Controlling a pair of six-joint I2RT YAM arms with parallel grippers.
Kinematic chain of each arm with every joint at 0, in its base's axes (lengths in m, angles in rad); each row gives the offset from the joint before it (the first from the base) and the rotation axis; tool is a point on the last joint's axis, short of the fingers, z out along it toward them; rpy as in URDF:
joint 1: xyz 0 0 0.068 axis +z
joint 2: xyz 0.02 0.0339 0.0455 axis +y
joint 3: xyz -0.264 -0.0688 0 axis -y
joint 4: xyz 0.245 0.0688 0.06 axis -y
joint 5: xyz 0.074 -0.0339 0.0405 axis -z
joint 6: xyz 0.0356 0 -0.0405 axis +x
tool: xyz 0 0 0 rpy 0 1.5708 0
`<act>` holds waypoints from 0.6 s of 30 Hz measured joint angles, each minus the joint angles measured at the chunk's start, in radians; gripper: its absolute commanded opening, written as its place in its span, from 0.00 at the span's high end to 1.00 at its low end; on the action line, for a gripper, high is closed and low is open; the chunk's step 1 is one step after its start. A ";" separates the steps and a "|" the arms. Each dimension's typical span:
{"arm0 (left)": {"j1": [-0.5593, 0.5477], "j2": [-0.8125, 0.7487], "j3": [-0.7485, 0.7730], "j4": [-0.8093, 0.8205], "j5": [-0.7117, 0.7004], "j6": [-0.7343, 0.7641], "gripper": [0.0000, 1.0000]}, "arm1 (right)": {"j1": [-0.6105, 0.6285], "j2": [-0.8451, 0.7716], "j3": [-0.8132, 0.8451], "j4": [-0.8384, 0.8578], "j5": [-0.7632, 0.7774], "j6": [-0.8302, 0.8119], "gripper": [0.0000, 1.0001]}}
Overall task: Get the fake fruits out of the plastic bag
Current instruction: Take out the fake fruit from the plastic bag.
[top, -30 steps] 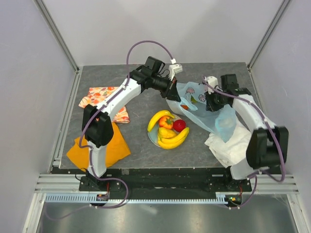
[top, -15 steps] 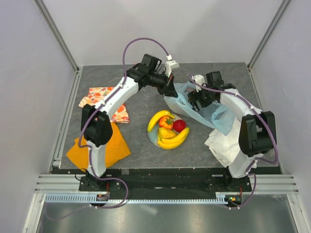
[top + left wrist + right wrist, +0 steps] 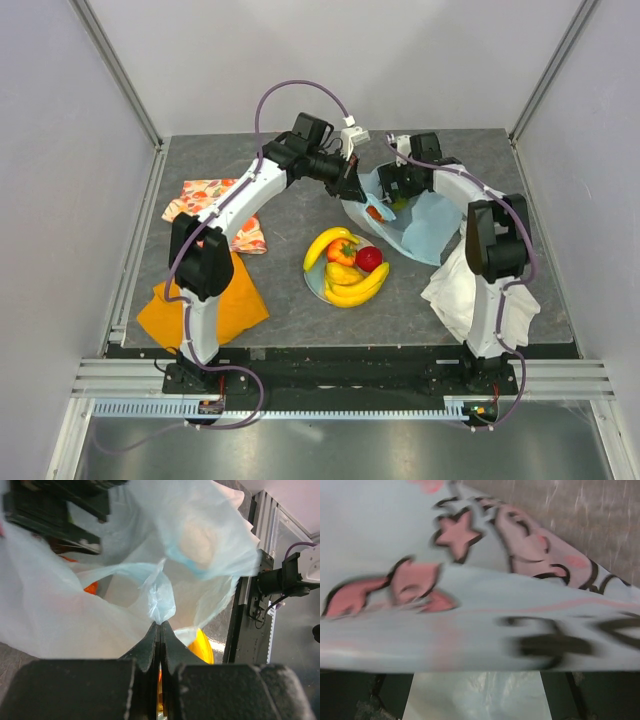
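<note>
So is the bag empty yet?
Not empty: an orange-red piece shows inside the plastic bag from above, and the left wrist view shows orange through it too. Which fruit, cannot tell.

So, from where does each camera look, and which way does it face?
Top external: above and behind, looking down on the grey table; left arm, right arm, thin light-blue plastic bag, glossy plastic fruits.
Left wrist: on the left arm, looking along the shut left pincer pinching the bag.
Right wrist: close against the bag's pink cartoon print; right pincer unclear.
Shared: the bag.
</note>
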State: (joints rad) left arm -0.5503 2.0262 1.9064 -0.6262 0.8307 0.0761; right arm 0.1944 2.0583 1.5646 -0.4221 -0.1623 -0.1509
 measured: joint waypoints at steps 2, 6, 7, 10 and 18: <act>0.000 0.002 0.000 0.000 0.008 0.000 0.98 | 0.000 0.060 0.058 0.015 0.000 0.021 0.02; -0.001 0.006 0.000 0.000 0.010 0.000 0.98 | 0.006 0.142 0.119 0.047 0.005 0.044 0.22; -0.001 0.006 0.000 0.000 0.010 0.000 0.99 | 0.007 0.145 0.119 0.048 0.006 0.043 0.30; -0.001 0.006 0.000 0.000 0.005 0.000 0.99 | 0.007 0.134 0.111 0.056 0.003 0.033 0.34; 0.003 0.050 0.092 0.005 -0.078 0.000 0.99 | 0.000 -0.261 -0.107 -0.054 -0.096 -0.072 0.34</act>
State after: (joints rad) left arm -0.5476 2.0758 1.9984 -0.6209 0.7528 0.0757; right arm 0.1940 1.7969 1.4574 -0.4763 -0.2581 -0.2226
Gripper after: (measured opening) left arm 0.022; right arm 0.763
